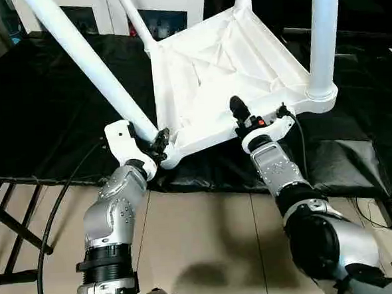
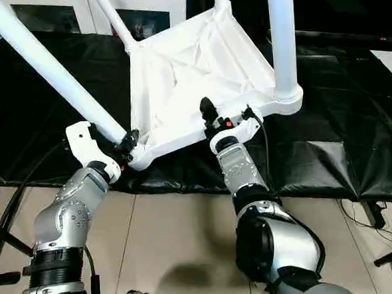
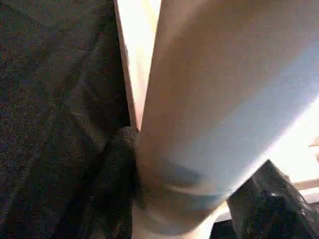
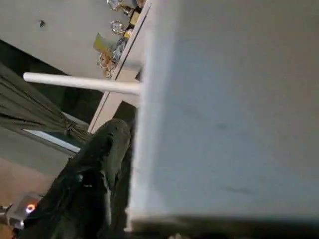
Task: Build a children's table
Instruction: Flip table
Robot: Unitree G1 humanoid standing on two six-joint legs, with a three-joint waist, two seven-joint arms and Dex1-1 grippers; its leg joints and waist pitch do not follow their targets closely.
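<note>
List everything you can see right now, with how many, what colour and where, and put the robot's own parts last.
tabletop: one, white, upside down and tilted on the black mat, ribbed underside facing up.
legs: four, white, standing in the tabletop's corner sockets; near-left one slants up to the left, near-right one stands upright, two at the far corners.
mat: one, black, under the tabletop.
cabinet: one, white with glass doors, behind the mat.
floor: beige tiles, nearest the robot.
cable: one, black, curving beside the left forearm.
left gripper: one, black fingers, closed around the near-left leg's base.
right gripper: one, black fingers, clamped on the tabletop's near edge.
forearms: two, silver.
</note>
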